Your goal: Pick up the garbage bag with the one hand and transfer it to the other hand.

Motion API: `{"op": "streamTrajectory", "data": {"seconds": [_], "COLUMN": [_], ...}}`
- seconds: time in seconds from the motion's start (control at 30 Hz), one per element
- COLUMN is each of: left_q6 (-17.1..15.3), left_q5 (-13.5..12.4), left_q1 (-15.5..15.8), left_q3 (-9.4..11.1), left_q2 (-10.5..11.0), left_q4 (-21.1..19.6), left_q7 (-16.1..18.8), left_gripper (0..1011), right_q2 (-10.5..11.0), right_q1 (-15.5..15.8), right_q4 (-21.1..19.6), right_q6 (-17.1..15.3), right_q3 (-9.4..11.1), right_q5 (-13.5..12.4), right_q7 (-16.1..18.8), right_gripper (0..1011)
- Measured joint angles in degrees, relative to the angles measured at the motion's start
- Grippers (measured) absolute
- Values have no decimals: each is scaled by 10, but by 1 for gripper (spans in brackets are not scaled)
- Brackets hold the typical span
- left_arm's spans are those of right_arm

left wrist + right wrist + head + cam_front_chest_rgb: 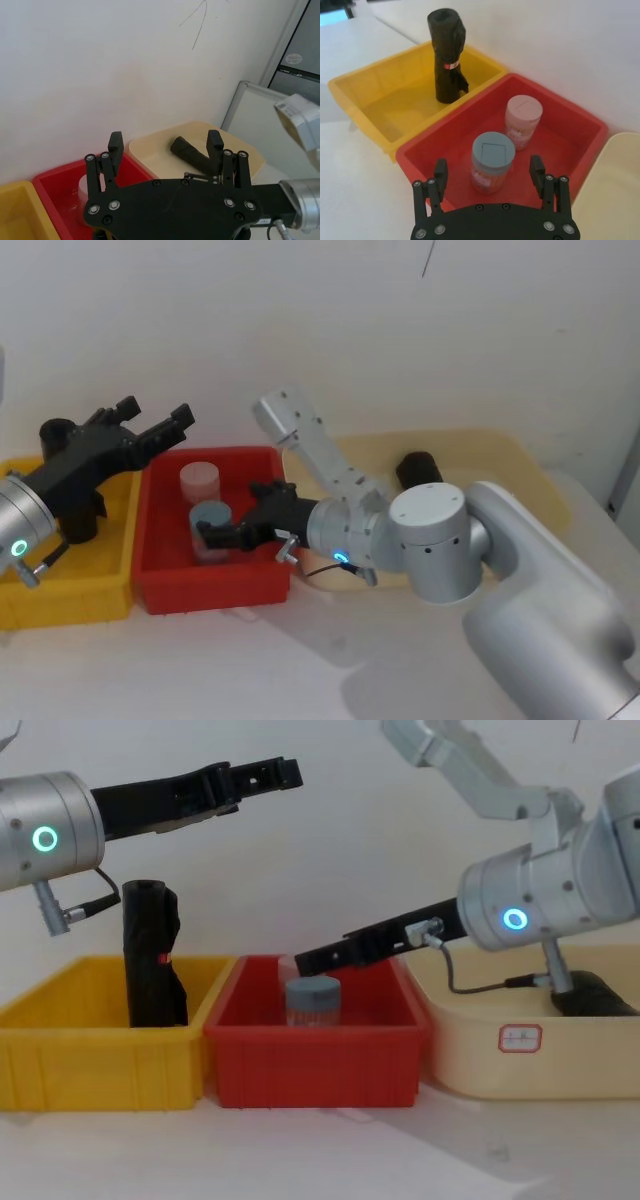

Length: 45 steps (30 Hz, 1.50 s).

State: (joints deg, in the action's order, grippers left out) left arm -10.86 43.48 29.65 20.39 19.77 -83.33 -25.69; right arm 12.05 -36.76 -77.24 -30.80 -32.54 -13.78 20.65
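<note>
At the far left, the garbage bag (pixel 150 960) stood upright in the yellow bin (pixel 100 1060), its top well above the rim. The left gripper (pixel 270 770), on the green-ringed arm, hung above and beyond it with its jaws spread wide and nothing between them.

In the middle, the red bin (pixel 315 1065) held a pink jar (pixel 522 120) and a blue-lidded jar (pixel 313 1000). The right gripper (pixel 488 165) hovered just over the blue-lidded one, jaws also wide and empty.

On the right, a second black roll (pixel 192 152) lay in the cream bin (pixel 480 1050).

The pick was not yet made. To do it well, the left gripper probably needed to draw back over the bag, straddle it above the bin rim and close firmly. It should then lift straight up, leaving one end free for the right gripper to take.
</note>
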Motion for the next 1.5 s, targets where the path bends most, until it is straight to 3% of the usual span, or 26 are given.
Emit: {"op": "streamTrajectory", "data": {"seconds": [0.67, 1.5], "left_q6": [0, 0], "left_q5": [0, 0], "left_q1": [0, 0], "left_q3": [0, 0], "left_q2": [0, 0], "left_q4": [0, 0], "left_q7": [0, 0], "left_gripper": [1001, 1001], "right_q2": [-44, -83], "right_q1": [-34, -78], "right_q4": [75, 200], "right_q6": [6, 48], "right_q3": [-15, -22], "right_q5": [21, 50], "right_q7": [-5, -11], "right_gripper": [1001, 987]}}
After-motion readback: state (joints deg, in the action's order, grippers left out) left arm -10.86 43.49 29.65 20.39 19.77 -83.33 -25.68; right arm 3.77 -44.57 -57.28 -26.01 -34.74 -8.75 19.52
